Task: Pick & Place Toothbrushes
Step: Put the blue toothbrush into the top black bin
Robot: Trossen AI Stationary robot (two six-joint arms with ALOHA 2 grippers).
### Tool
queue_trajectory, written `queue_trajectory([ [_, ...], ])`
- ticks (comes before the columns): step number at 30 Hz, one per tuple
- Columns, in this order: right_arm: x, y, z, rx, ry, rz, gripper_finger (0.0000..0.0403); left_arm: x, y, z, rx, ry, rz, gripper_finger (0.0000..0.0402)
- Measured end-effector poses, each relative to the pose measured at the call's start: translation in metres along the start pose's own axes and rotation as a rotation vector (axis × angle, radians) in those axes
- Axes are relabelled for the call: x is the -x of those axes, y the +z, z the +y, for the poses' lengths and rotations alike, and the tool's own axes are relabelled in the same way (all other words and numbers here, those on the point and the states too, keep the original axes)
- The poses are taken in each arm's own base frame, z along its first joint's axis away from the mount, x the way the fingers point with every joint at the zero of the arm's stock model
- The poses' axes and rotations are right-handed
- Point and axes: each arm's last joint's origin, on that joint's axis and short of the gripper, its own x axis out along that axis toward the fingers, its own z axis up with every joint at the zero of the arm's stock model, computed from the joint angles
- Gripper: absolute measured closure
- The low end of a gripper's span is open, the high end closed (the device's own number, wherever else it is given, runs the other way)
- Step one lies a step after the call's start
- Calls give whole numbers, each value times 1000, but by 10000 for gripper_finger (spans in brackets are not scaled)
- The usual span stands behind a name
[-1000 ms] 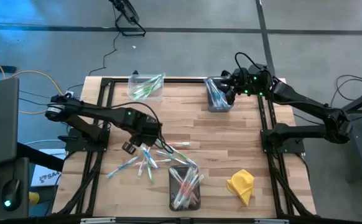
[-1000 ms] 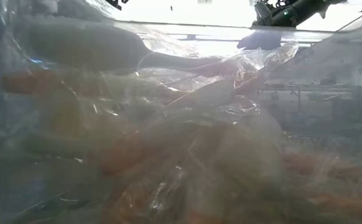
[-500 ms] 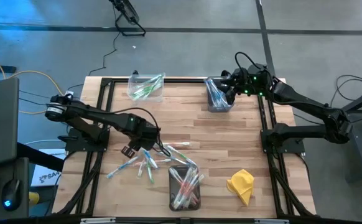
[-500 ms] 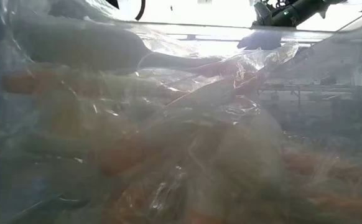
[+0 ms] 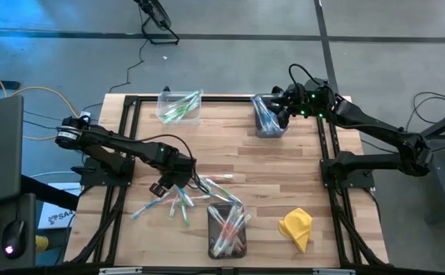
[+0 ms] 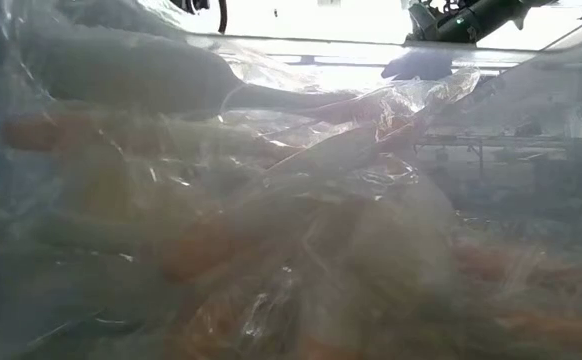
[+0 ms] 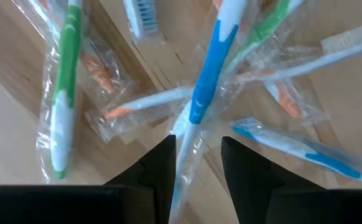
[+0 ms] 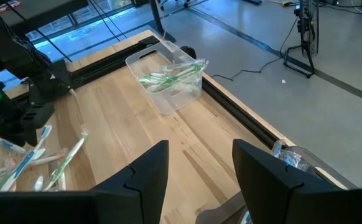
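From above: left gripper (image 5: 170,183) low over the loose toothbrushes (image 5: 178,200) scattered on the wooden table (image 5: 230,156) beside a bin (image 5: 226,229) of more brushes; right gripper (image 5: 278,107) parked over the far bin (image 5: 267,116), yellow cloth (image 5: 297,227) near the front edge. Through the left wrist: fingers (image 7: 161,167) apart, straddling a wrapped blue toothbrush (image 7: 207,65) without clamping it. Through the right wrist: fingers (image 8: 151,171) part open, empty, facing the bin of green brushes (image 8: 168,81).
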Motion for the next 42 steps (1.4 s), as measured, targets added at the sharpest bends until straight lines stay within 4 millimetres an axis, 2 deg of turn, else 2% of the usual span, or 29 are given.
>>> queue_trajectory([
  [7,0,0,0,-1,0,1,232,-8,0,1,-4,21,-41,277],
  [13,-5,-2,-1,-17,-3,20,232,-19,-8,-2,-2,13,-23,277],
  [23,-30,-13,0,-32,6,119,232,-23,-7,0,-5,40,-50,277],
  [27,-36,-17,5,-20,25,143,232,-31,-6,2,-2,49,-15,277],
  [33,-37,-18,10,-2,44,148,232,-47,-4,5,3,28,31,277],
  [39,-37,-18,10,-5,43,148,232,-47,-3,5,3,30,26,278],
  [42,-37,-18,10,-5,43,148,232,-47,-3,5,4,30,30,292],
])
